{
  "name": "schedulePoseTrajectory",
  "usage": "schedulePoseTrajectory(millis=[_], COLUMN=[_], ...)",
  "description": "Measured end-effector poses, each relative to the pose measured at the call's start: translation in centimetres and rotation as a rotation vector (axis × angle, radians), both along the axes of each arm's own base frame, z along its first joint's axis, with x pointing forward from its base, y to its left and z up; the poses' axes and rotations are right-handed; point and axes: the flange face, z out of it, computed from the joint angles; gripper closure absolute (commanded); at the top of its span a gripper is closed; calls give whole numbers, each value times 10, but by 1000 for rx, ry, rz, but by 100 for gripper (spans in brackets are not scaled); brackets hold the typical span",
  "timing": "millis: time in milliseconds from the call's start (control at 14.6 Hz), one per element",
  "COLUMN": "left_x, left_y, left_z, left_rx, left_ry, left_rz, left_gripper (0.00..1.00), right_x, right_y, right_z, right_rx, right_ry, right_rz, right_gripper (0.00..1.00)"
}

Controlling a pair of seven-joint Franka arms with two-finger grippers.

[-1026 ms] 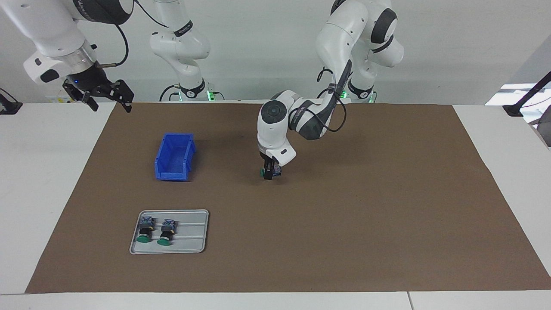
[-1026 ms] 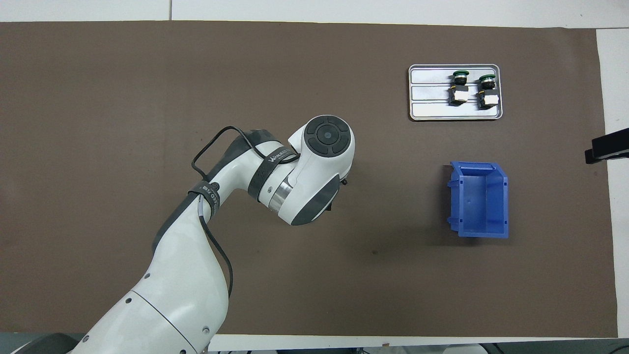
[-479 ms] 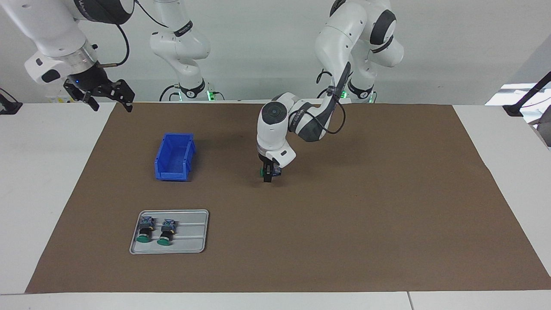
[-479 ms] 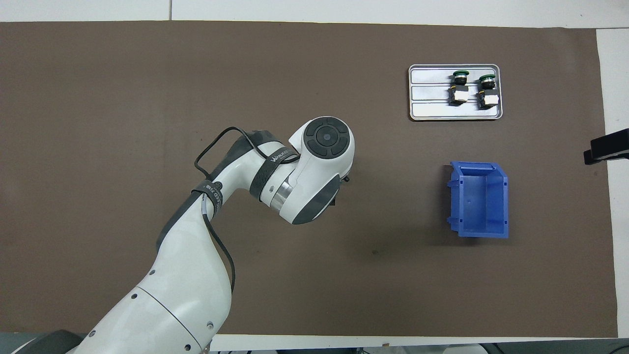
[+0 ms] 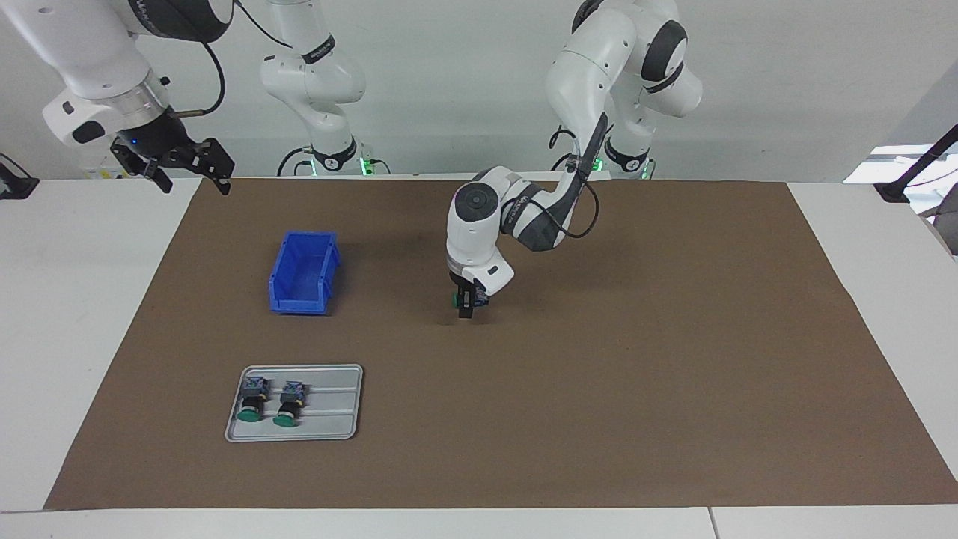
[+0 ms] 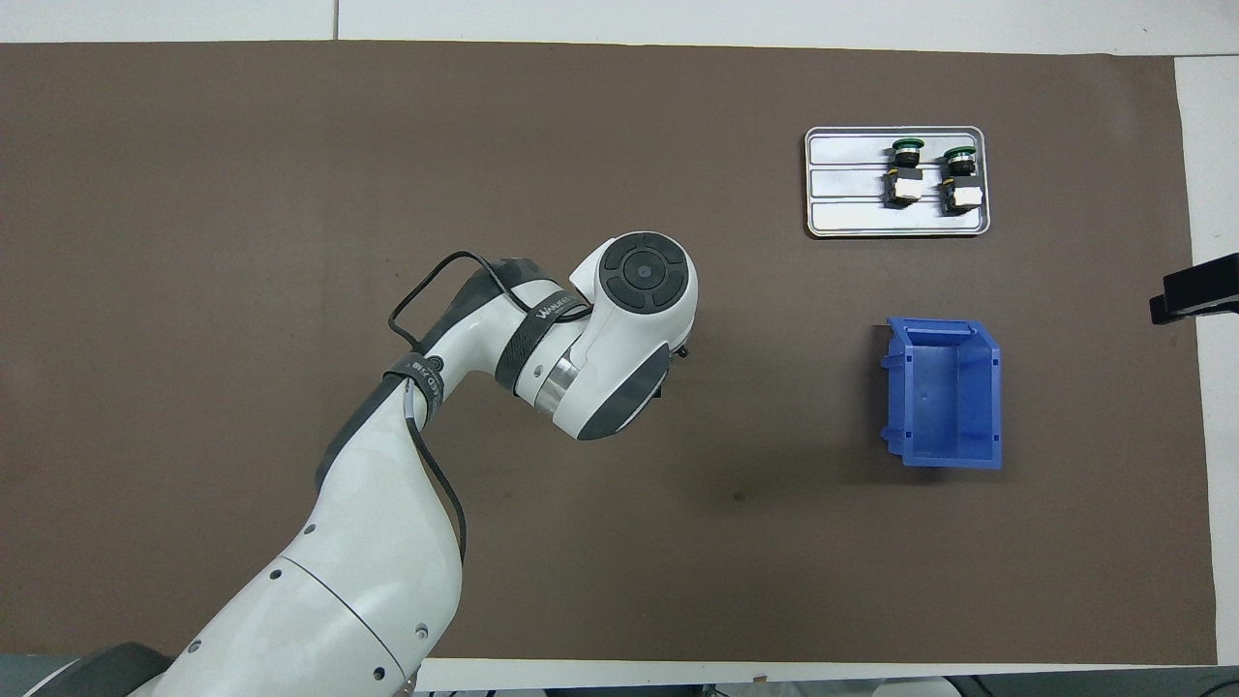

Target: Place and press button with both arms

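Hanging low over the mat's [image 5: 673,359] middle, the left gripper [image 5: 465,307] closes around the button [image 5: 471,299] (green cap sideways); the right gripper [image 5: 187,174] waits spread wide over the table edge, near the bin [image 5: 303,273] and tray [image 5: 333,419]

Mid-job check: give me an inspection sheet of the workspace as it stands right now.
Surface: brown mat on a white table.
Job's things: one button between the left gripper's open fingers, on the mat's middle; two buttons lying in the grey tray.
Clutter: blue bin, nearer the robots than the tray, nothing seen in it.
Grippers: left closing around the button; right gripper open, waiting above the table's edge.
Cables: black cable looped at the left wrist.
Surroundings: a third white arm by the wall.
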Motion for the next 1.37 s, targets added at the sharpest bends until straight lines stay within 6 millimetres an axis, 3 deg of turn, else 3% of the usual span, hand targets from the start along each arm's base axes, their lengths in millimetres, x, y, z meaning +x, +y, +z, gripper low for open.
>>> schedulePoseTrajectory(millis=[274, 479, 753, 958, 1163, 1369], left_x=[0, 1, 19, 36, 50, 46], left_y=[0, 0, 16, 41, 93, 124], left_z=[0, 2, 29, 56, 81, 77], left_rx=[-1, -2, -21, -31, -71, -201], left_ry=[-1, -3, -30, -44, -50, -64], left_rz=[6, 19, 57, 72, 76, 67], left_gripper=[74, 80, 82, 81, 81, 86], right_x=[0, 0, 0, 0, 0, 0], right_y=[0, 0, 0, 0, 0, 0], right_z=[0, 0, 0, 0, 0, 0], right_rx=[0, 0, 0, 0, 0, 0], right_ry=[0, 0, 0, 0, 0, 0], right_rz=[0, 0, 0, 0, 0, 0], right_gripper=[1, 1, 1, 1, 1, 1])
